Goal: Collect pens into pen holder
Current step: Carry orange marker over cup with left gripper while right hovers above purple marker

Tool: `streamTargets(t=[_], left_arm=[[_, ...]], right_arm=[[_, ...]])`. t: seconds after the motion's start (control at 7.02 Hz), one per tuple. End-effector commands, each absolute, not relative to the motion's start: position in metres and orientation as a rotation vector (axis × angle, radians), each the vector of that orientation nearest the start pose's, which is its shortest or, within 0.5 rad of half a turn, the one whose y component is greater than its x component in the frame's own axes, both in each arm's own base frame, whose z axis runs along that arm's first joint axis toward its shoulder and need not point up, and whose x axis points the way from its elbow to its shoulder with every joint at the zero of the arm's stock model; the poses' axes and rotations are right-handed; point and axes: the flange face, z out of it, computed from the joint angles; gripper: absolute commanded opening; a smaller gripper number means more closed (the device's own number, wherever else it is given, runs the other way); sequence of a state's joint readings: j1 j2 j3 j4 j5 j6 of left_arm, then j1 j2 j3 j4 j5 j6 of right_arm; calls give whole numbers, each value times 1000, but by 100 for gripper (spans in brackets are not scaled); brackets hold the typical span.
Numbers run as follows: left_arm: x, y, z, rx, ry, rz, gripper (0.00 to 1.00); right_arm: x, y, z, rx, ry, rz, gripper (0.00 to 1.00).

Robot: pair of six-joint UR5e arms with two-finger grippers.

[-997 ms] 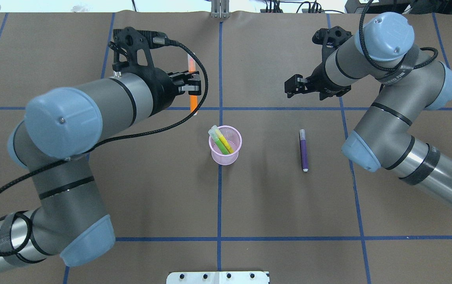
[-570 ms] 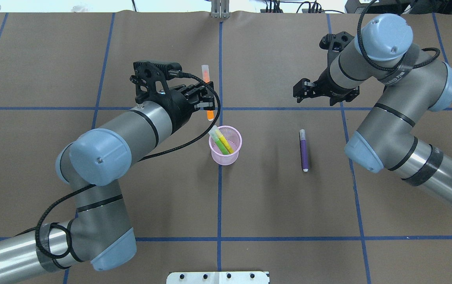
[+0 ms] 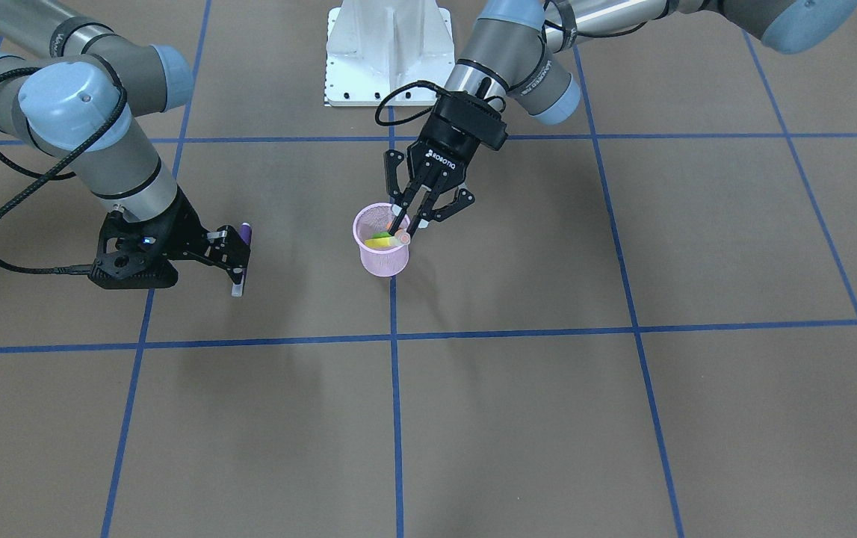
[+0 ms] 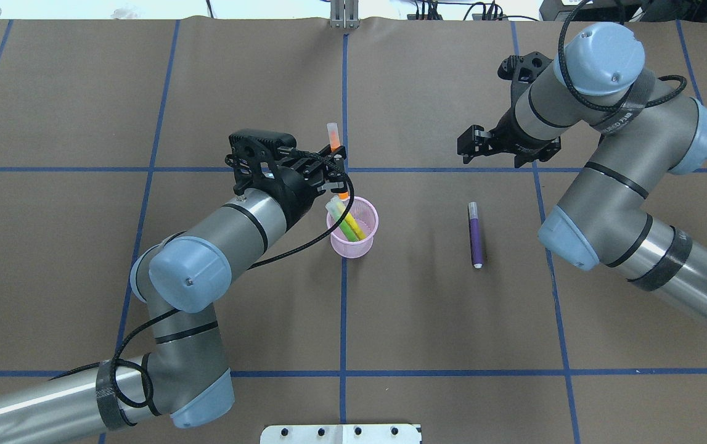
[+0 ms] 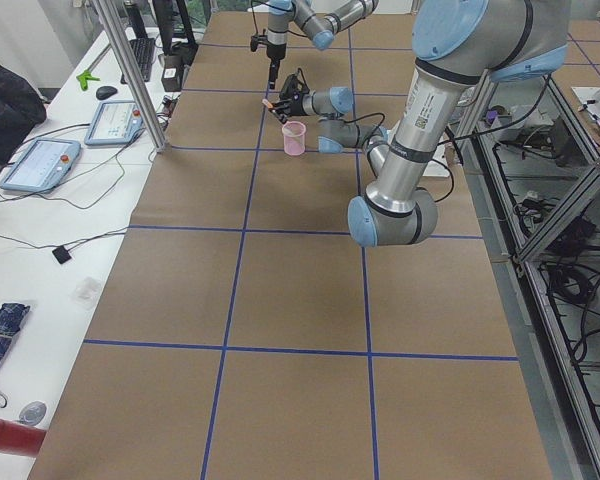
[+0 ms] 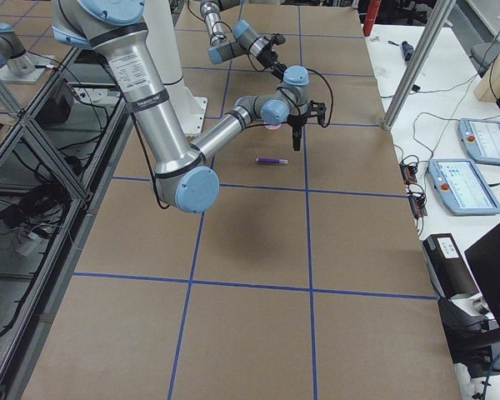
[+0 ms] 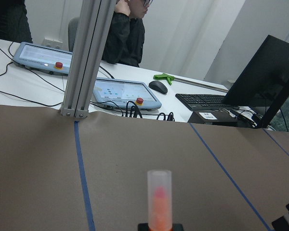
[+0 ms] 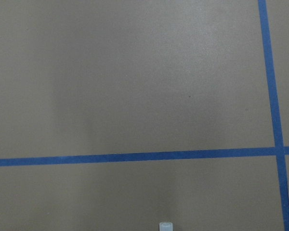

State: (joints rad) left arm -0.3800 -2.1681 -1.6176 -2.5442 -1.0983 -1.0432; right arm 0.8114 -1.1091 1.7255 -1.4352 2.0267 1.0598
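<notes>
My left gripper (image 4: 335, 168) is shut on the orange pen (image 4: 335, 145) and holds it tilted, clear cap up, with its lower end over the far left rim of the pink mesh pen holder (image 4: 353, 248). The front view shows the same: left gripper (image 3: 407, 224), pen holder (image 3: 383, 263). A green pen (image 4: 348, 225) leans inside the holder. The purple pen (image 4: 476, 237) lies on the table right of the holder. My right gripper (image 3: 234, 254) is open and hovers beyond the purple pen's far end. The left wrist view shows the orange pen (image 7: 159, 202).
A white base plate (image 4: 341, 433) sits at the table's near edge and an aluminium post (image 4: 344, 15) at the far edge. Blue tape lines cross the brown table cover. Tablets and cables lie on a side table (image 5: 40, 165).
My left arm has lowered the orange pen towards the holder's rim. My right gripper has shifted slightly right and stays open.
</notes>
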Motion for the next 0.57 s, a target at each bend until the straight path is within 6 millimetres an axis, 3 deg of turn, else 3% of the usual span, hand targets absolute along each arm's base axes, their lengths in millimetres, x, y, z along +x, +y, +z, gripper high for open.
streamTargets(t=[0.0, 0.28, 0.43], left_arm=[[540, -384, 167, 1003, 1283, -250, 0], [548, -382, 160, 1003, 1287, -252, 0], [557, -385, 167, 997, 1266, -245, 0]], right_arm=[[-392, -520, 317, 94, -845, 91, 99], [-416, -514, 335, 67, -814, 66, 99], [-422, -512, 337, 75, -829, 55, 99]])
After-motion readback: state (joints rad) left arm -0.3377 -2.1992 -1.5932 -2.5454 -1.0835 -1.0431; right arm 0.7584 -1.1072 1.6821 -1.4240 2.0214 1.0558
